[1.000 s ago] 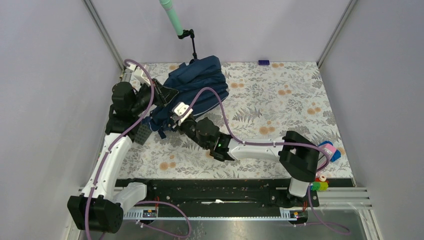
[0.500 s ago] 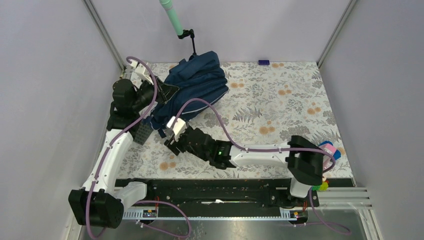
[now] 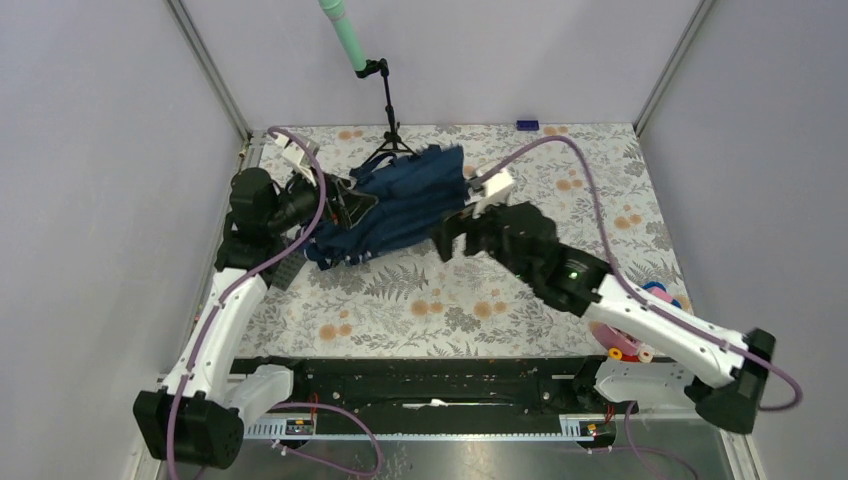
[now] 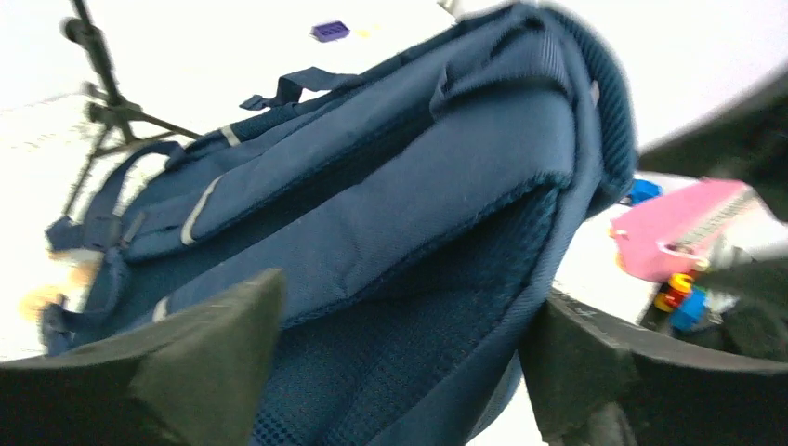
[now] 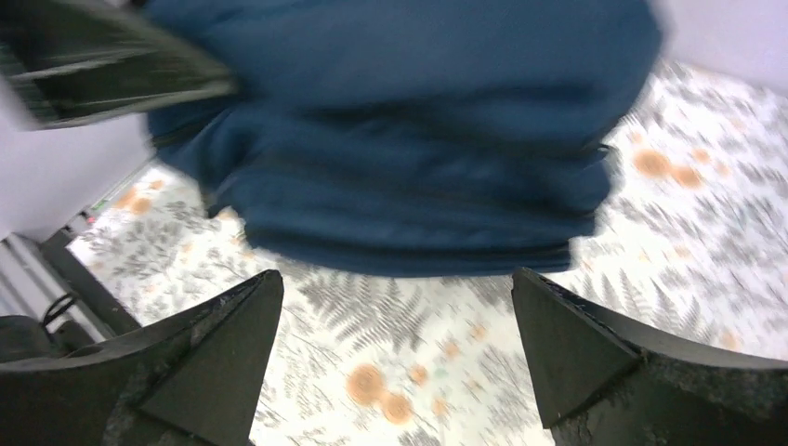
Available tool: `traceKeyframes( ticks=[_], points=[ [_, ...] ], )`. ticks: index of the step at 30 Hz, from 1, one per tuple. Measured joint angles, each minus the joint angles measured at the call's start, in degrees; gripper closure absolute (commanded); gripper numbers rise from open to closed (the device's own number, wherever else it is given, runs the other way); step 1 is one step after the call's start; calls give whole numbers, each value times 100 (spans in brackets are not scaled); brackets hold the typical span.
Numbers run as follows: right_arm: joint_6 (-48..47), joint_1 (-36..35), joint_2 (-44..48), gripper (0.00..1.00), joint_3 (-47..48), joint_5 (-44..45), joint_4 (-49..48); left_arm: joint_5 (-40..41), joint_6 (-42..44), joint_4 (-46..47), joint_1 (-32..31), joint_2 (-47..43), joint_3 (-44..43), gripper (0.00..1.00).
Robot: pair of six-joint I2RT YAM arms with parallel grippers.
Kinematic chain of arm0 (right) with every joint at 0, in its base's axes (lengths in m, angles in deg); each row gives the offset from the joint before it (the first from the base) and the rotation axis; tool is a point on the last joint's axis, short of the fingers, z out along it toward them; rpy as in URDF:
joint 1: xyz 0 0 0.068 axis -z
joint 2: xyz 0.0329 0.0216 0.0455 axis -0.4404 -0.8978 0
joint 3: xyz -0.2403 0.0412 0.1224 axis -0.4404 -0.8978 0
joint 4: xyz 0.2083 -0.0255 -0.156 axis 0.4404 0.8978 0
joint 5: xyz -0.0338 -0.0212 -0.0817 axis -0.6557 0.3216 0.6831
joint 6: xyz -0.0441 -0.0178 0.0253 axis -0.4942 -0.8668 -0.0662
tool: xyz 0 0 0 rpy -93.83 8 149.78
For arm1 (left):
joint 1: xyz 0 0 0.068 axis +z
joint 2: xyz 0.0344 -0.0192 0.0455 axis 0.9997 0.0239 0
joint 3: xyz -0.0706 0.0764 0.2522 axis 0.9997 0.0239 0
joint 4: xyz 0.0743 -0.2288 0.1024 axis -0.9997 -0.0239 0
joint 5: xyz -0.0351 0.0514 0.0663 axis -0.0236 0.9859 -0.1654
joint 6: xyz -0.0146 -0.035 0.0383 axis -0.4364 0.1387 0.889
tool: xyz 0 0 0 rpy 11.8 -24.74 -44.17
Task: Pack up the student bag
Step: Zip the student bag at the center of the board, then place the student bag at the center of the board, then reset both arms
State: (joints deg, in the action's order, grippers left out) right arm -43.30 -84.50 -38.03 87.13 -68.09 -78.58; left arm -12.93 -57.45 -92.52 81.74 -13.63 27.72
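Note:
The student bag (image 3: pixel 405 200), navy blue with pale reflective strips, is still in the air, just let go and dropping, over the back left of the floral table. My left gripper (image 3: pixel 345 205) is at the bag's left end, open wide. In the left wrist view its jaws (image 4: pixel 400 372) straddle the padded mesh back of the bag (image 4: pixel 390 214), and the right finger (image 4: pixel 576 372) sits close to the bag's edge. My right gripper (image 3: pixel 447 235) hovers at the bag's right front corner. Its open jaws (image 5: pixel 395 353) have only patterned table between them, and the bag (image 5: pixel 409 130) is just ahead.
A black tripod stand (image 3: pixel 388 120) with a green rod rises behind the bag. A small purple block (image 3: pixel 527 125) lies at the back edge. A pink notebook (image 4: pixel 678 228) and small coloured toys (image 3: pixel 655 293) sit at the front right, near the right arm's base.
Both grippers opened. The right arm swung from the bag's left front round to its right front corner. The bag sank lower and spread to the right.

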Motion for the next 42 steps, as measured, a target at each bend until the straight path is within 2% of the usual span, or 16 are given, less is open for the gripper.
traceKeyframes(
  ticks=[5,11,16,20,25,30,35,42],
  points=[
    [463,1421,691,0,-334,-645,1088,-409,57,-260,-24,-765,581,1],
    [870,2957,846,0,-439,-1491,1893,-234,-48,-577,-17,-1716,1287,1],
    [999,3884,962,0,-527,-1690,2483,890,-264,-852,-17,-2398,1735,1],
    [990,4354,1578,0,-595,-1381,2761,2173,-424,-1115,-17,-2778,1740,1],
    [719,4546,2542,0,-721,-754,2647,3567,-433,-1469,-17,-3195,1517,1],
    [249,4564,3683,0,-1408,-243,1941,4566,-240,-1399,-15,-3729,1231,1],
    [-52,4564,4092,0,-1910,39,1493,5097,-48,-1161,-15,-4288,1491,1],
    [-219,4564,4089,0,-2004,85,1399,5211,68,-1176,-15,-4406,1720,1]
  ],
)
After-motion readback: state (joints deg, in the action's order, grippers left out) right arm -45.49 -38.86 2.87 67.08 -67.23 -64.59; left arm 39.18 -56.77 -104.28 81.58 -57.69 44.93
